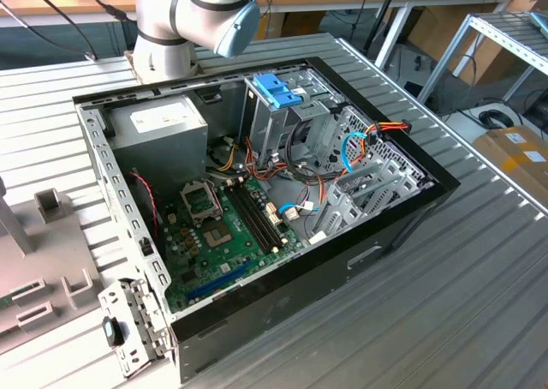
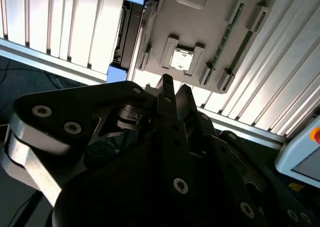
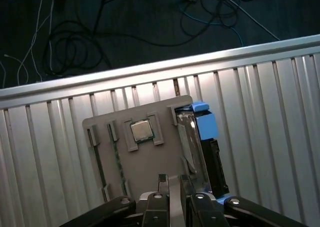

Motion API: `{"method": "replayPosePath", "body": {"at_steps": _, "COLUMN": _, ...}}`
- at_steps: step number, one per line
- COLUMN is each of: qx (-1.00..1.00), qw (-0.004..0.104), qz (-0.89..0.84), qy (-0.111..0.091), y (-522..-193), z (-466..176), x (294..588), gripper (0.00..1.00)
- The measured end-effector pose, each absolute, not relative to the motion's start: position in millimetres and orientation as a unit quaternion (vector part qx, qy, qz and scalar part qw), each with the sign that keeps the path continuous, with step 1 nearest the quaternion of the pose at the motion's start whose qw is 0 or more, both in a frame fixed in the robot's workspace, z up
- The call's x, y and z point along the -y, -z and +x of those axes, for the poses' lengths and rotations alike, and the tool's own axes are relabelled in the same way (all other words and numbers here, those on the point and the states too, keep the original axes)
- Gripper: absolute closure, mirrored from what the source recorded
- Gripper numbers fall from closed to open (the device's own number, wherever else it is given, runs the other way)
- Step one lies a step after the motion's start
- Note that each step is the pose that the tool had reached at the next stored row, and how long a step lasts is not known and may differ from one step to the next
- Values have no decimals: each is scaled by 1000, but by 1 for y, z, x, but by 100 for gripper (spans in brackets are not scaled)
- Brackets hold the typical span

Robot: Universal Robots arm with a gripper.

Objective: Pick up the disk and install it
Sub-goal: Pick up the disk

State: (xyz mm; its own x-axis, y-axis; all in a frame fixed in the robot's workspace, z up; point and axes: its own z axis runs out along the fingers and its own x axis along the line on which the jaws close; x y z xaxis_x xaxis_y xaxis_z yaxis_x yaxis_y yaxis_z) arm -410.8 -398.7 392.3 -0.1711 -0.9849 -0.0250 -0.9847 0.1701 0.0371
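Item: grey tray (image 1: 73, 260), at the exterior view's left on the slatted table (image 1: 428, 320). In both wrist views it carries a chip (image 3: 141, 131) in a centre pocket.

Item: the disk (image 3: 200, 132), standing on edge in a slot at the tray's side, with its blue frame uppermost. Judged stiff, dense and smooth-faced, and sensitive to knocks. Best taken across its two flat faces near the middle of the raised edge, so it does not swing.

Item: gripper (image 3: 171, 179), hovering above the tray near the disk without touching it. Its fingertips are a narrow gap apart, with nothing between them.

Item: open computer case (image 1: 402, 226), at the exterior view's centre, containing a power-supply box (image 1: 158, 123) and a drive cage with a blue clip (image 1: 278, 89).
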Motion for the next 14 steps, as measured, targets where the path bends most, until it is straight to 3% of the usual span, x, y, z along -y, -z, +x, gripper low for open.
{"method": "replayPosePath", "body": {"at_steps": 14, "qx": 731, "qw": 4, "qz": 682, "qy": 22, "y": -392, "z": -411, "x": 399, "gripper": 76}}
